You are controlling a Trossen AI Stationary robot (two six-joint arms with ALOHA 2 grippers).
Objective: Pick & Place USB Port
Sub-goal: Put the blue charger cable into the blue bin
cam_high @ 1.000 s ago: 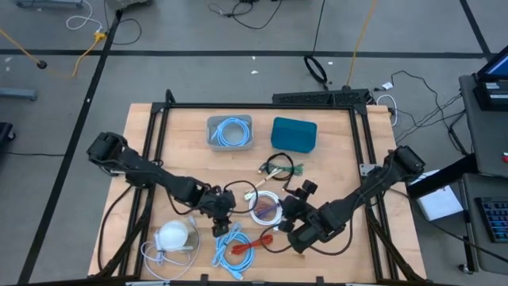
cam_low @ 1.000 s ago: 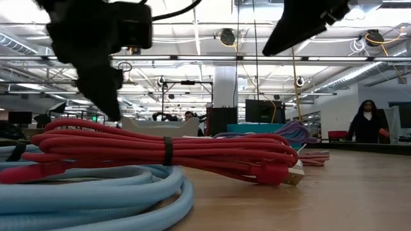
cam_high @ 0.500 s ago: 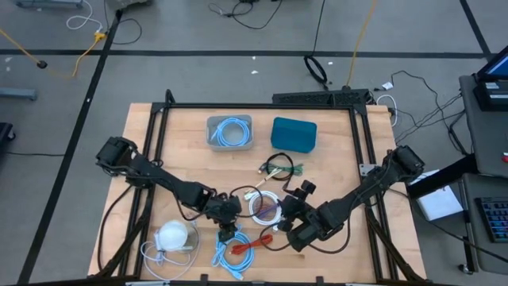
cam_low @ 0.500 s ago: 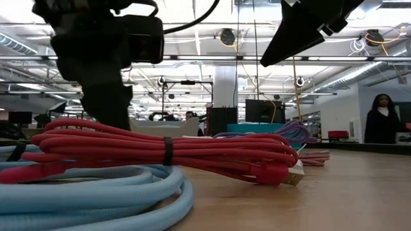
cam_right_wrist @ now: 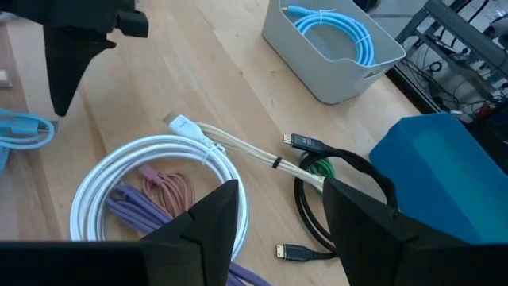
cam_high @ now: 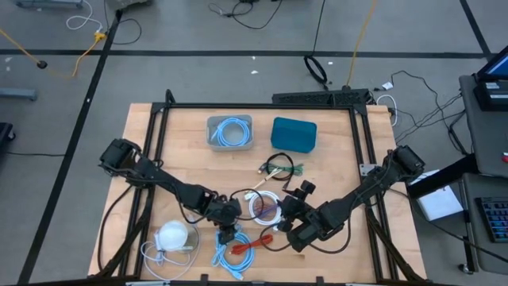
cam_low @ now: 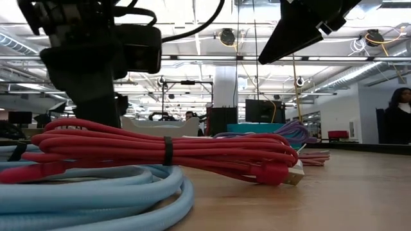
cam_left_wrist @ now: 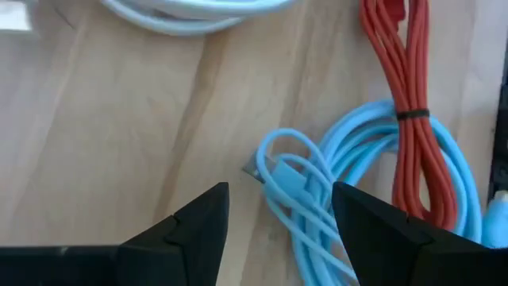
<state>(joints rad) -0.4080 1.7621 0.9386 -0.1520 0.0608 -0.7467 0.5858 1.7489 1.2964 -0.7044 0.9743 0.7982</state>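
Note:
A light blue cable bundle (cam_high: 235, 251) lies near the table's front edge, its metal USB plug (cam_left_wrist: 254, 168) on the wood. A red cable bundle (cam_left_wrist: 406, 103) lies on top of it. My left gripper (cam_left_wrist: 279, 191) hangs open just above the blue cable's loops and touches nothing; the high view shows my left gripper (cam_high: 228, 233) at the bundle's far end. My right gripper (cam_right_wrist: 280, 187) is open and raised over the white cable coil (cam_right_wrist: 159, 179), to the right of the left one.
The white coil holds purple and pink cables (cam_right_wrist: 151, 210). A black cable (cam_high: 279, 165) with green strands lies mid-table. A grey bin (cam_high: 230, 132) with a blue cable and a teal box (cam_high: 294, 133) stand at the back. A white cable with a round lump (cam_high: 173, 235) lies front left.
My left gripper has come down and toward the table's near edge, onto the far end of the light blue cable bundle, staying open. The cables have not moved.

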